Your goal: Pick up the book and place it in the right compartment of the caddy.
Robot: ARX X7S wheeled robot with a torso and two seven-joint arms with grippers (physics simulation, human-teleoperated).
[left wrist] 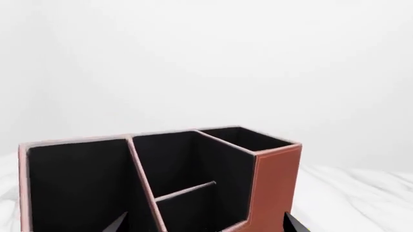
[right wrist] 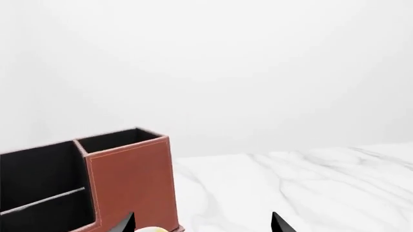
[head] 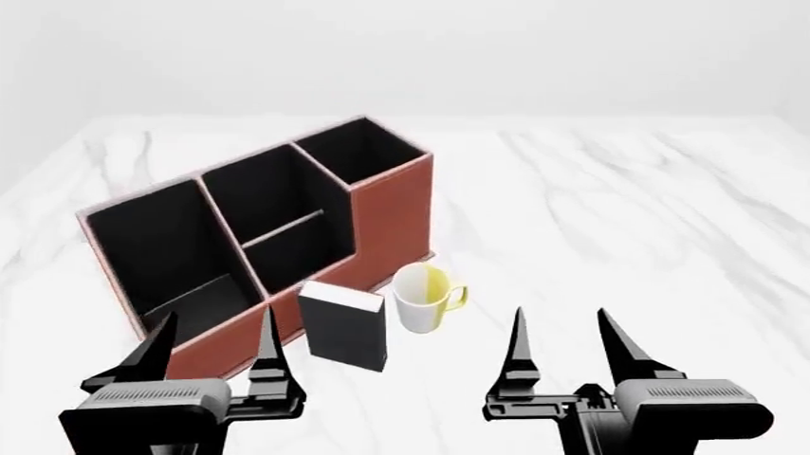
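The small black book point(head: 343, 325) stands upright on the marble table in front of the caddy point(head: 379, 227), next to the white-and-yellow mug point(head: 424, 297). The red-brown caddy has four black sections; its right compartment point(head: 360, 152) is the tall-walled end farthest from me, also seen in the left wrist view point(left wrist: 248, 139) and the right wrist view point(right wrist: 119, 137). My left gripper point(head: 212, 336) is open and empty, near the caddy's low-fronted end. My right gripper point(head: 567, 339) is open and empty, to the right of the mug. The book is out of both wrist views.
The marble table point(head: 633, 209) stretches wide to the right and behind the caddy. The mug's rim point(right wrist: 150, 230) just shows in the right wrist view. A plain white wall is behind.
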